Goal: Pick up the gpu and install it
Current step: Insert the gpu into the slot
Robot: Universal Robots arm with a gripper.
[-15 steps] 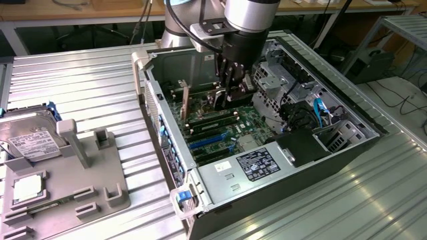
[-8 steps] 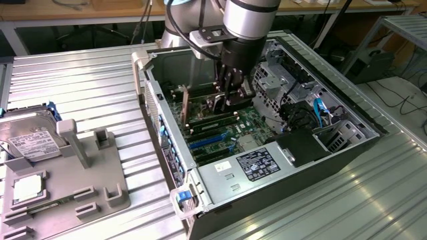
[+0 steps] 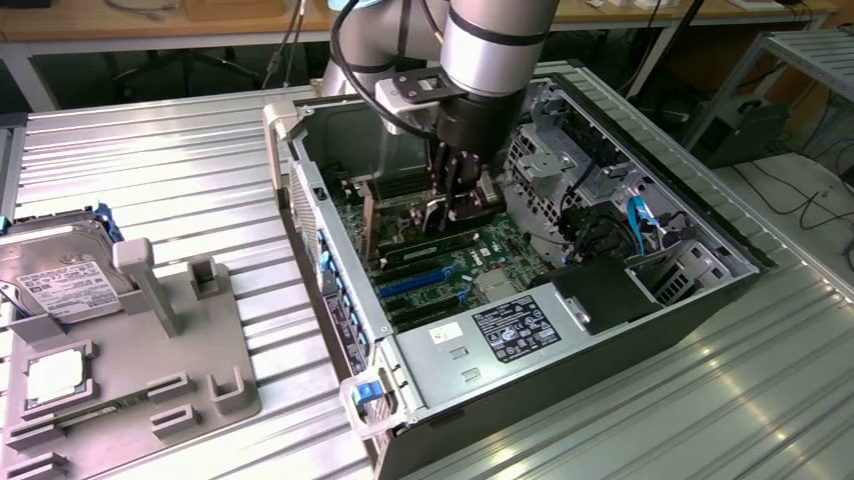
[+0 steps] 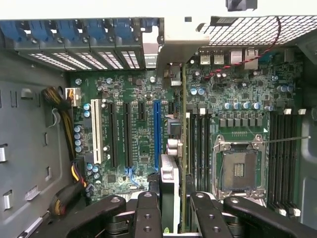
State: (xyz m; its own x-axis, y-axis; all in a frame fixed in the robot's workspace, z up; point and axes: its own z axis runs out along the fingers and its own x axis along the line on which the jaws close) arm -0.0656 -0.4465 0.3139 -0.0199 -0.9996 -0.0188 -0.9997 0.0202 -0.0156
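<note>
The exterior view looked steeply down from high off one corner, over the ribbed table [image 3: 174,170] into the open computer case [image 3: 300,190], fairly near, whereas the wrist view stared close past the gripper [image 4: 173,198] onto the motherboard [image 4: 133,148], both sharing that board and the gpu [image 4: 171,171].

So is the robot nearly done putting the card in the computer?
Nearly. Done: the gpu is picked up and already inside the open computer case. In hand: the gripper is clamped on it, holding it on edge at the motherboard, near the blue slot. Left: it has not let go yet, and whether the card is pushed fully into its slot cannot be told.
</note>
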